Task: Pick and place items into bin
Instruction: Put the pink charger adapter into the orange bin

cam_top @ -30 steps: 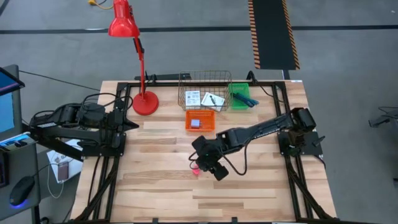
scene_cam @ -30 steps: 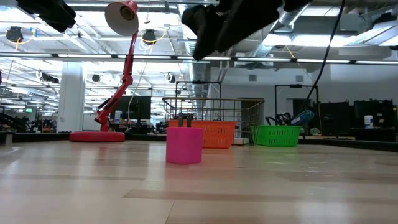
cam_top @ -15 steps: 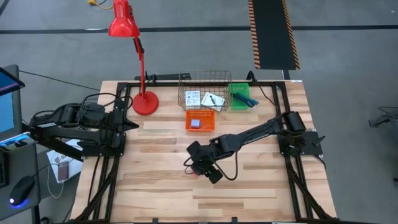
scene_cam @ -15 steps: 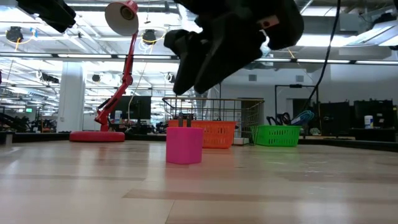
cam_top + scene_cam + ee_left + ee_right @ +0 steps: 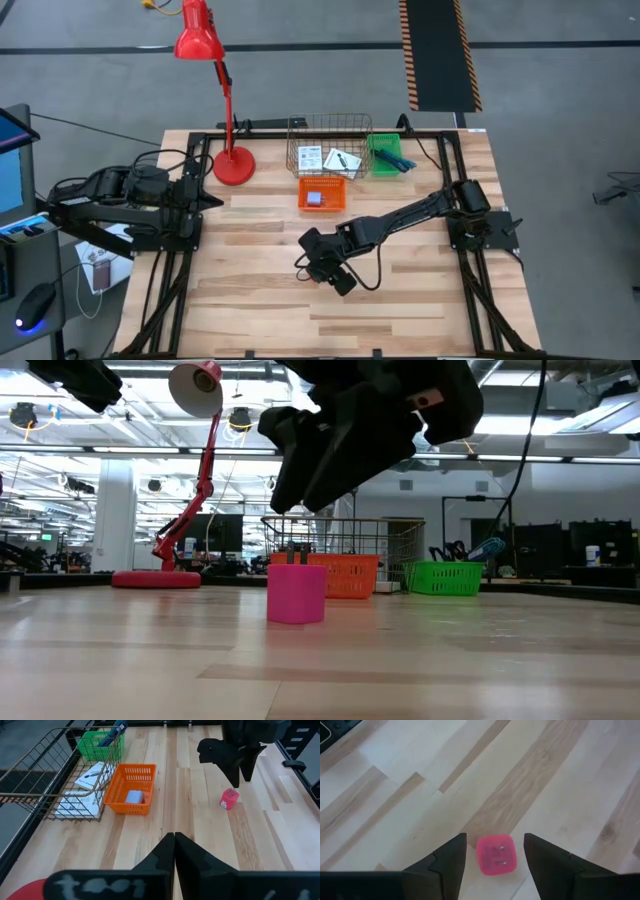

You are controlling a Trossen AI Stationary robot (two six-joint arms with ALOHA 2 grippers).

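Observation:
A small pink block with two metal prongs on top stands on the wooden table (image 5: 296, 594), (image 5: 229, 798), (image 5: 496, 855). My right gripper (image 5: 495, 837) hovers above it, open, fingers pointing down, one on either side without touching; in the low view it (image 5: 310, 465) hangs well clear of the block. From above, the right gripper (image 5: 318, 268) covers the block. The white cards (image 5: 325, 158) lie in the wire basket, the pale blue cube (image 5: 134, 796) in the orange basket, the dark sticks (image 5: 392, 157) in the green basket. My left gripper (image 5: 174, 842) waits shut at the table's left edge.
The wire basket (image 5: 329, 125), orange basket (image 5: 322, 205) and green basket (image 5: 385, 170) stand in a row toward the far edge. A red desk lamp (image 5: 232, 165) stands at the far left. Bare wood lies around the block and toward the near edge.
My right gripper has moved toward the table's left and near edges and come down over the pink block, staying open. The block has kept its place.

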